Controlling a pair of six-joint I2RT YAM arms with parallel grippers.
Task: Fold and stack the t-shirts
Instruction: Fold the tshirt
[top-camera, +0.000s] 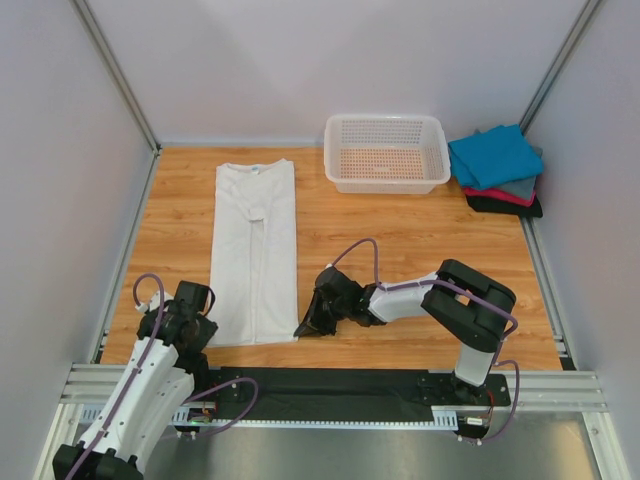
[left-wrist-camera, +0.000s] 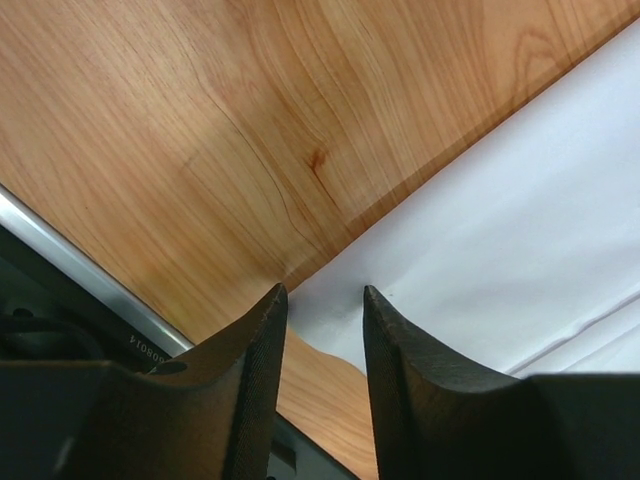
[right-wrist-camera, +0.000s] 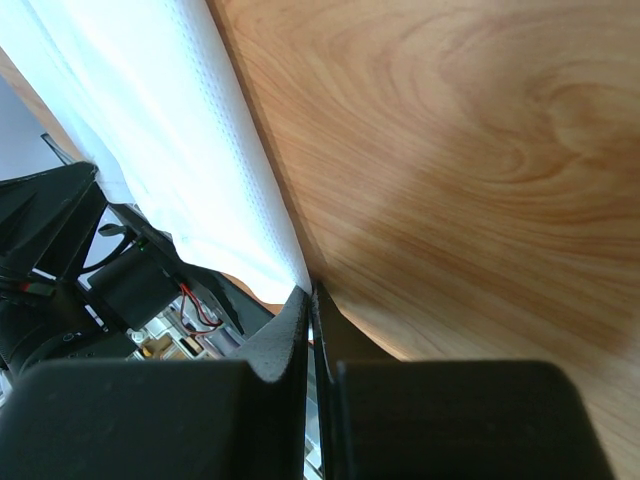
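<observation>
- Top external view, lower left: the left gripper (top-camera: 203, 322) sits low at the near left corner of the white t-shirt (top-camera: 255, 250).
- Left wrist view: the left gripper (left-wrist-camera: 320, 300) has its two dark fingers (left-wrist-camera: 255, 350) spread apart. The cloth's corner (left-wrist-camera: 330, 300) shows in the gap between them. Neither finger presses on it.
- Left of centre in the top view, the white t-shirt lies flat on the wooden table (top-camera: 420, 240). It is folded lengthwise into a long narrow strip running from the near edge to the far edge. A small blue label (top-camera: 255, 168) marks its neck at the upper end.
- Just right of the strip's lower end, the right gripper (top-camera: 306, 326) reaches leftward to the shirt's near right corner, touching it.
- Right wrist view: the right gripper (right-wrist-camera: 311, 293) has its fingers (right-wrist-camera: 285, 335) pressed together with only a thin slit between them. They close on the edge of the white t-shirt (right-wrist-camera: 170, 130), which fills the upper left of that frame.
- Upper centre-right in the top view, a white mesh basket (top-camera: 340, 180) stands on the table, well apart from the strip.
- Upper right corner: a stack of folded t-shirts (top-camera: 495, 155) lies just beside the basket. Teal-blue is on top, with grey (top-camera: 520, 187), red (top-camera: 495, 195) and black (top-camera: 505, 207) edges showing beneath.
</observation>
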